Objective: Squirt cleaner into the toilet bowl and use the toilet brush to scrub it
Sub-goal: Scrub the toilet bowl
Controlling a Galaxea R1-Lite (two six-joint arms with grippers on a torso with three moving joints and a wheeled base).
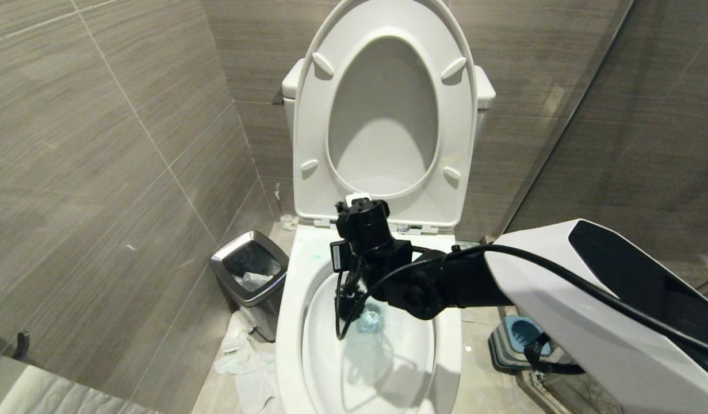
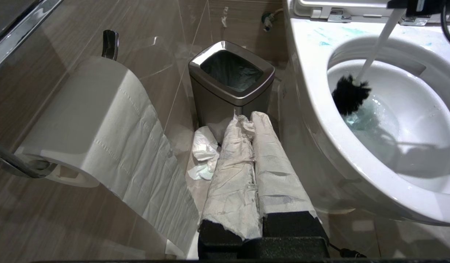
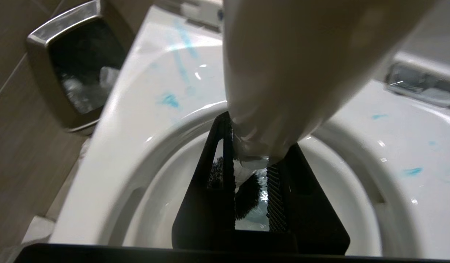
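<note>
The white toilet bowl (image 1: 289,310) stands open, seat and lid raised. My right gripper (image 1: 362,224) hangs over the back of the bowl, shut on the toilet brush's white handle (image 3: 283,73). The black bristle head (image 2: 351,96) sits low in the basin at the edge of the turquoise water (image 1: 370,321). Turquoise streaks (image 3: 170,99) mark the rim (image 3: 137,120). The cleaner is out of view. My left gripper (image 2: 251,120) is parked beside the bowl (image 2: 312,91), its paper-wrapped fingers pressed together and holding nothing.
A steel-rimmed waste bin (image 1: 250,276) stands left of the toilet, with crumpled paper (image 1: 244,356) on the floor by it. A toilet paper roll (image 2: 89,120) hangs on the left wall. The blue-and-grey brush holder (image 1: 517,339) sits on the floor to the right, by the glass partition.
</note>
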